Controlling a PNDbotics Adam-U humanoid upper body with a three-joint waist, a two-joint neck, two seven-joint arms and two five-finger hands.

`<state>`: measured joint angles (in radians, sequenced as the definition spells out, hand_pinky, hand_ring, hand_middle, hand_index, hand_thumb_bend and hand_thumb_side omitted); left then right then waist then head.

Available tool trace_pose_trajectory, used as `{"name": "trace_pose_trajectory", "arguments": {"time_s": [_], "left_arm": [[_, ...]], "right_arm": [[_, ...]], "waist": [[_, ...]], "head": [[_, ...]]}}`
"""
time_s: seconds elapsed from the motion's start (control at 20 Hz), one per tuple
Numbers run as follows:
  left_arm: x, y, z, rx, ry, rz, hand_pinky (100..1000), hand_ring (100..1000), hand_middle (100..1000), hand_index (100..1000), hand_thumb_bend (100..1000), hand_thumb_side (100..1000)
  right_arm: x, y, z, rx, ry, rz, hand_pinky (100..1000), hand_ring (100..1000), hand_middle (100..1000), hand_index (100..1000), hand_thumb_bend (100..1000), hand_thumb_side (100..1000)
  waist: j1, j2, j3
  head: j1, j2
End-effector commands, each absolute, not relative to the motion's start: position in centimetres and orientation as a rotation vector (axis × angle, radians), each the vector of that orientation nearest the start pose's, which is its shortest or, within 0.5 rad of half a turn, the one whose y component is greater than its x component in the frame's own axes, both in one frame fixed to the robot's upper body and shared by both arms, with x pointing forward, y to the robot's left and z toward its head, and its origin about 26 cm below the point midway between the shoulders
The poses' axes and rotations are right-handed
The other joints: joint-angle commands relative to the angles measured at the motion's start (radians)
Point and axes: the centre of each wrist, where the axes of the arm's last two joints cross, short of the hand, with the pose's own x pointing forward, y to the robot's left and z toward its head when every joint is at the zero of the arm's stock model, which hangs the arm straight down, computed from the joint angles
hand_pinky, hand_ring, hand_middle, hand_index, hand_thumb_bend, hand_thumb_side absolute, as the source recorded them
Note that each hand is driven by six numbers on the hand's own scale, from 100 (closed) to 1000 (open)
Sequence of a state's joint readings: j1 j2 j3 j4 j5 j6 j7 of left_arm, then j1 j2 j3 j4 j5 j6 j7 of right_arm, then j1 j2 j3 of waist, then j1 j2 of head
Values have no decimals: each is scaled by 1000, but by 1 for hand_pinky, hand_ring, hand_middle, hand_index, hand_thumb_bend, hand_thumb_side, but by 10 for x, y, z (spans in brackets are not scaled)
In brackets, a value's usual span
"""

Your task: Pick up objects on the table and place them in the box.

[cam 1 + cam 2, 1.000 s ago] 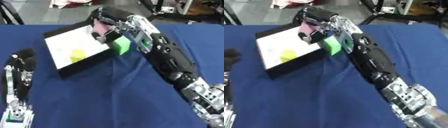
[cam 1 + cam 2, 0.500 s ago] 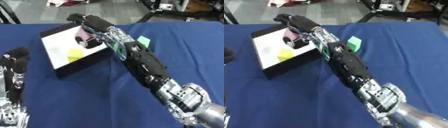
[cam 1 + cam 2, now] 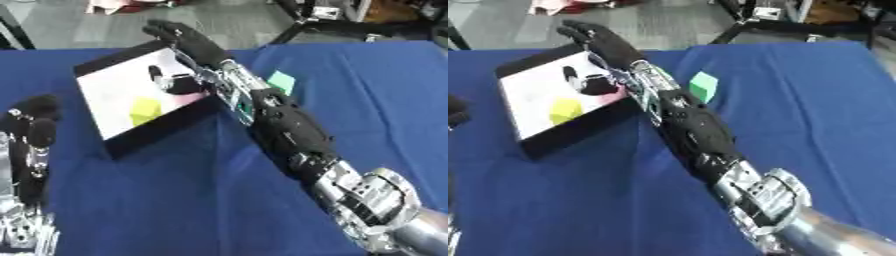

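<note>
Right hand (image 3: 188, 42), fingers spread and empty, reaches over the black-walled, white-floored box (image 3: 157, 135); withdraw clear of its wall before approaching the green block (image 3: 703, 85) beside it.

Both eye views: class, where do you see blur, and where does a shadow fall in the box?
Left eye view: the robot hand over the box looks soft-edged, with a dark shadow on the white floor. Right eye view: the green block has fuzzy edges; the yellow block too.
</note>
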<state>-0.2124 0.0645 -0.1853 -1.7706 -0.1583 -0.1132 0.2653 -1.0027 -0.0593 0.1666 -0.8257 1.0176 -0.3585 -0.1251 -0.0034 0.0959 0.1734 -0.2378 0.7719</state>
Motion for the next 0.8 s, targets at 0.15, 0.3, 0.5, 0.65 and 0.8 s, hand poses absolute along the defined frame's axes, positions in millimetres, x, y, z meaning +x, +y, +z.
{"name": "trace_pose_trajectory", "arguments": {"time_s": [0.15,0.3,0.5,0.65,0.8], "left_arm": [[308,188,100,161,-2124,-89,748,725,604,694,830,779],[308,192,97,182,-2115,-89,748,725,604,694,830,780],[307,198,93,209,-2103,-84,748,726,604,694,831,779],[306,199,92,218,-2099,-84,748,727,604,694,832,779],[306,199,92,220,-2099,-84,748,728,604,694,832,780]], "right_arm": [[479,-132,179,-706,-2115,1252,986,999,1000,1000,100,537],[478,-156,186,-626,-2058,1247,971,994,1000,1000,100,538],[477,-196,183,-520,-1867,1285,952,985,1000,1000,100,602],[477,-214,175,-504,-1727,1309,968,997,1000,1000,100,676],[479,-220,164,-514,-1619,1339,976,1000,1000,1000,100,798]], "waist": [[-1,-12,-26],[-10,-18,-47],[-19,-25,-73],[-21,-26,-81],[-19,-26,-81]], "head": [[18,-2],[35,-2],[52,-2],[59,-2],[60,-2]]}}
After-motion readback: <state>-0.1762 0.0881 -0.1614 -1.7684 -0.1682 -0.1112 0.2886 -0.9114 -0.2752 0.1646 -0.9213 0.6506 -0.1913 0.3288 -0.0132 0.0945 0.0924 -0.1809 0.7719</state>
